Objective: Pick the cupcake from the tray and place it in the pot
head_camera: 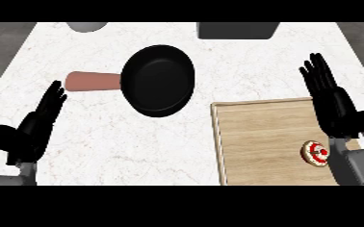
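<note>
A small cupcake with white icing and a red top sits on the wooden tray near its right side. The black pot, with a reddish-brown handle pointing left, lies on the counter up and left of the tray. My right hand is open, fingers straight and pointing away, above the tray's right edge, just beyond the cupcake and not touching it. At the lower left, my left hand hovers open over the counter, its fingertips close to the end of the pot's handle.
A dark grey rectangular object sits at the counter's far edge, right of centre. A grey round object shows at the far left edge. The white marble counter spreads between my left hand and the tray.
</note>
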Tool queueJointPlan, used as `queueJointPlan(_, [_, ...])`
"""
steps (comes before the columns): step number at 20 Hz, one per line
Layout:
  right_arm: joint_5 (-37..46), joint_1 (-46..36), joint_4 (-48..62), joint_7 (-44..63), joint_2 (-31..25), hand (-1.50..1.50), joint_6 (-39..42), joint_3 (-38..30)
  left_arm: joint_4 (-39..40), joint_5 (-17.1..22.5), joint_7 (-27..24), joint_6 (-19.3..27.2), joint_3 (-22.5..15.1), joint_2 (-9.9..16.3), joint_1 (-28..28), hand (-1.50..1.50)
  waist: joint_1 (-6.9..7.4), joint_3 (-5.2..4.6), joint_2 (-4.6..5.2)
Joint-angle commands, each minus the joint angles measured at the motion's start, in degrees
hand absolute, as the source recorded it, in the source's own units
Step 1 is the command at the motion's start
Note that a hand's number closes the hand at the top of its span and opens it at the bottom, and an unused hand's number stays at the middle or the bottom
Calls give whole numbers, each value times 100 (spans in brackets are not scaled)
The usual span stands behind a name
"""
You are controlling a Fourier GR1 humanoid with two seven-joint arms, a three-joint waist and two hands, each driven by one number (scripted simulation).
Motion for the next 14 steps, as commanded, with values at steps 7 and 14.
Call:
queueJointPlan(7, [1395, -835, 297, -1159, -2445, 150, 1964, -245, -414, 98, 352, 405, 188, -288, -614, 0, 70, -153, -33])
queueJointPlan(14, [1062, -412, 2875, -4459, -1810, -150, 3263, -917, -936, 289, 1229, 617, 375, -257, -1025, 0, 90, -6, 88])
